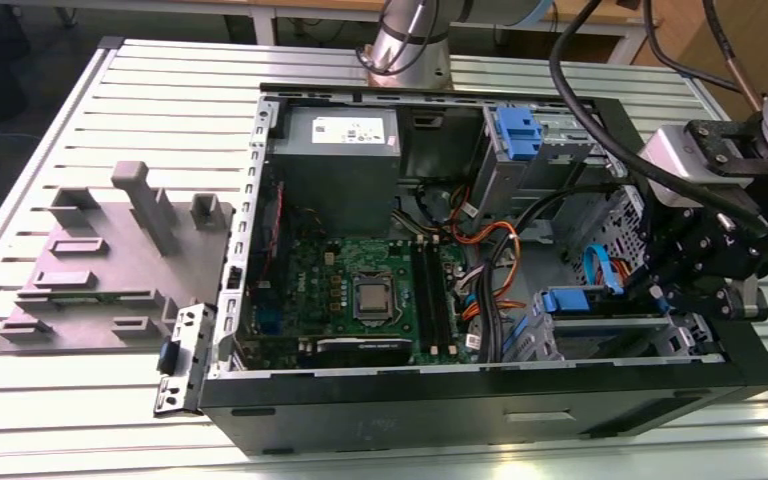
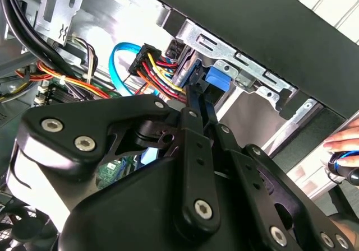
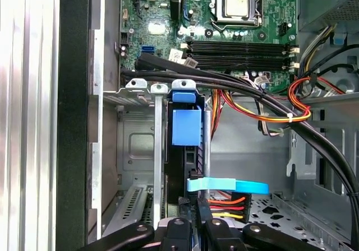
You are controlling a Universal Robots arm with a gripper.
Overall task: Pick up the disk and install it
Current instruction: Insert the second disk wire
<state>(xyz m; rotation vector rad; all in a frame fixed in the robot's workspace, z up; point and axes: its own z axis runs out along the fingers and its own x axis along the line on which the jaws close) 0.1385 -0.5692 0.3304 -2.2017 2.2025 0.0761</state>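
- End effector [image 1: 688, 300]: black linkage body lowered into the open computer case [image 1: 491, 400] at the exterior view's right, over the lower drive bay. In both wrist views its two fingers [image 3: 203, 220] lie close together, reaching down to the rear edge of the disk; whether they pinch it or merely press on it, I cannot tell.
- Disk [image 3: 185, 167]: standing on edge in the drive cage [image 3: 137, 150], its flat face hidden; what shows is the narrow dark edge with a blue plastic rail and latch tab [image 3: 185, 126] on top. It looks seated or nearly seated in its slot, judged from the rail lying level with the cage tabs.
- Cabling: light-blue data cable [image 3: 227, 185] and a red-yellow-black power plug [image 2: 147, 60] sit at the disk's rear end, just beside the fingers.
- Motherboard [image 3: 224, 21]: exposed beyond the cage, with thick black computer cables [image 3: 235, 88] running along its edge.
- Power-supply box [image 1: 335, 150]: grey, in the far corner, well apart.
- Grey fixture block [image 1: 117, 265]: on the slatted bench [image 1: 37, 400], outside the case.
- A person's hand [image 2: 343, 144]: at the edge of the second wrist view, outside the case.
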